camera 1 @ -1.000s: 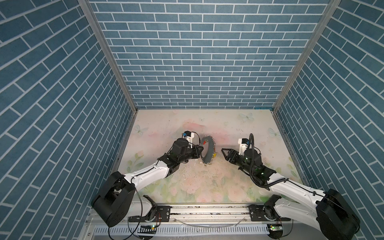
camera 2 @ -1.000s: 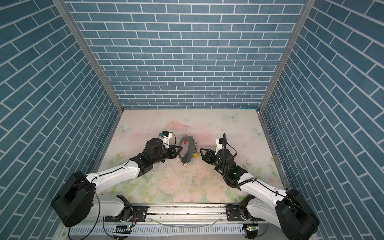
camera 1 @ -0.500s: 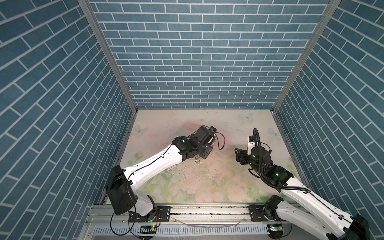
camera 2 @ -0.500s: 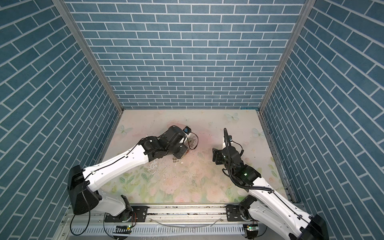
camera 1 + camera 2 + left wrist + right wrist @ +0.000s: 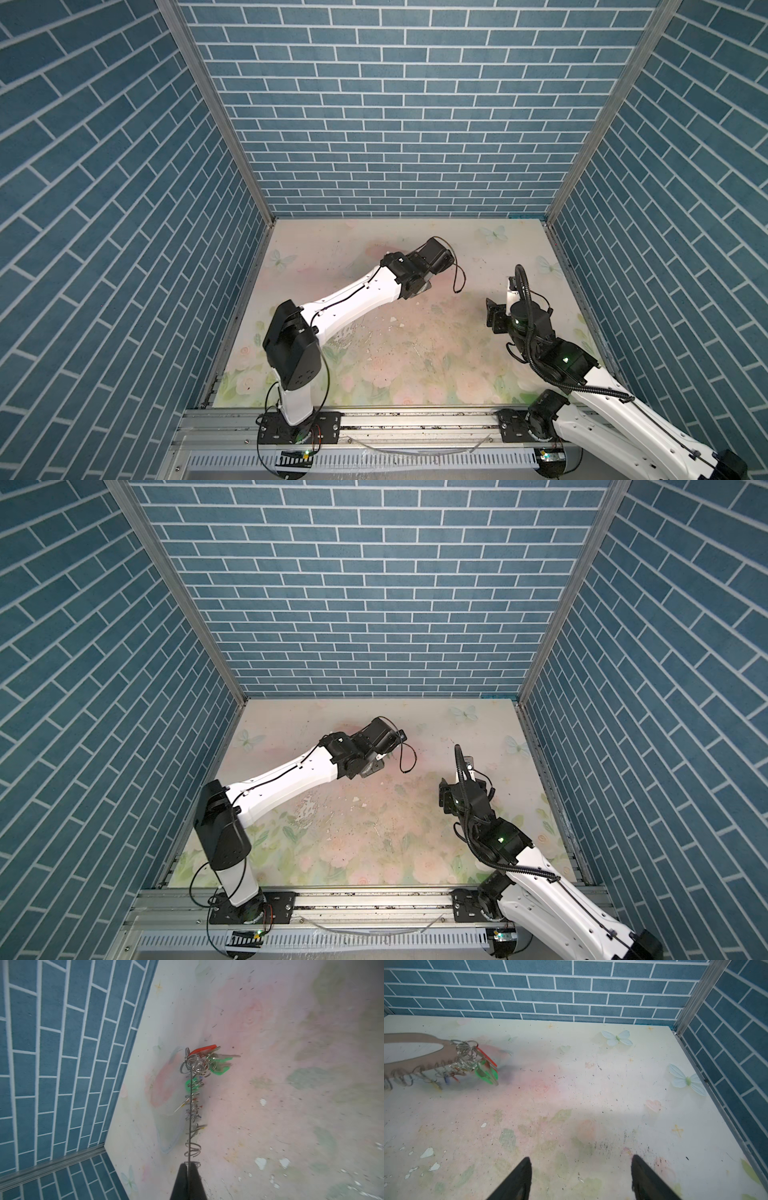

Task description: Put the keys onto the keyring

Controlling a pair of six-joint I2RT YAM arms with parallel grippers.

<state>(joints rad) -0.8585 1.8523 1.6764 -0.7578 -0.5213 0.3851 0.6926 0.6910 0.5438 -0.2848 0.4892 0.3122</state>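
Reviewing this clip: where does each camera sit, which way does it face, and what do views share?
Top views: high over the front rail, looking down at the table; left arm and right arm show.
Left wrist: behind the left gripper, shut on the keyring, seen edge-on.
Right wrist: behind the right gripper, open, facing the back wall.
Shared: both wrist views show the keyring, red tag and green tag.

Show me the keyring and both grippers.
keyring (image 5: 425,1061): right wrist view, on the plate's rim beside its central hole.
left gripper (image 5: 188,1165): left wrist view, between fingertips shut on the keyring's edge.
right gripper (image 5: 581,1157): right wrist view, midway between open fingertips.
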